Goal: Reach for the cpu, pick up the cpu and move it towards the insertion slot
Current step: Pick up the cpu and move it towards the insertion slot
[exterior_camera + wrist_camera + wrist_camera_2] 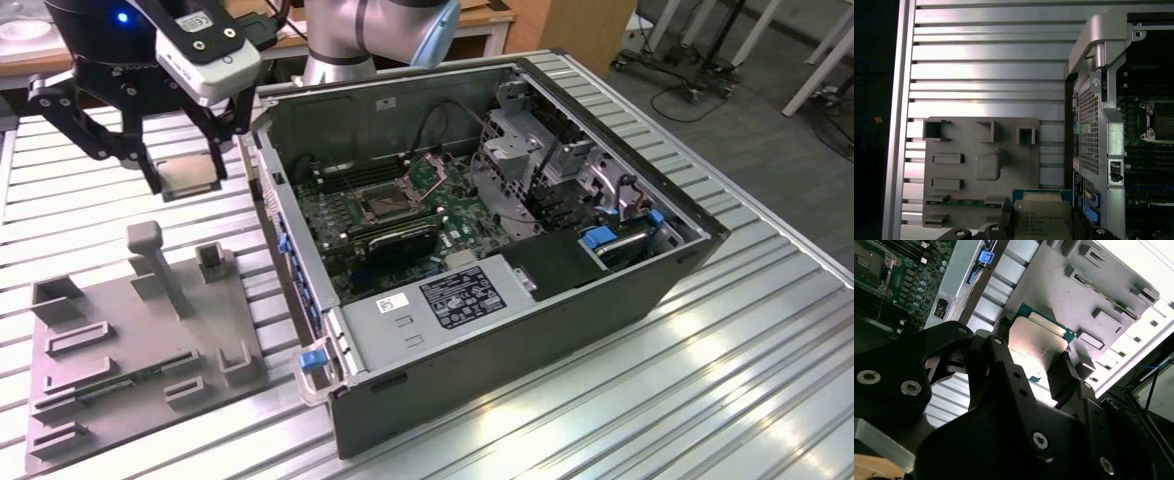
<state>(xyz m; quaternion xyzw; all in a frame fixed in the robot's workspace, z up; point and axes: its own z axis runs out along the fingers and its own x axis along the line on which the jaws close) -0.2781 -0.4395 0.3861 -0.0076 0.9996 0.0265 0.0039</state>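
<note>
It was a robotics lab: an opened computer case [534, 330] lay on a ribbed aluminium bench [747, 400] beside a grey fixture plate [140, 345], with wheeled stands [687, 85] on the floor at the exterior view's upper right.

The arm [380, 30] is showing smooth silver-grey segments and a pale blue joint cap [434, 40]. The gripper [184, 176] is wearing matte black all over, its angular linkages [1004, 405] carrying round silver screws [1040, 441] (hex-socketed, by the look). A white boxy housing [207, 48] is sitting at the wrist, and a small blue light [123, 17] is glowing beside it.
</note>
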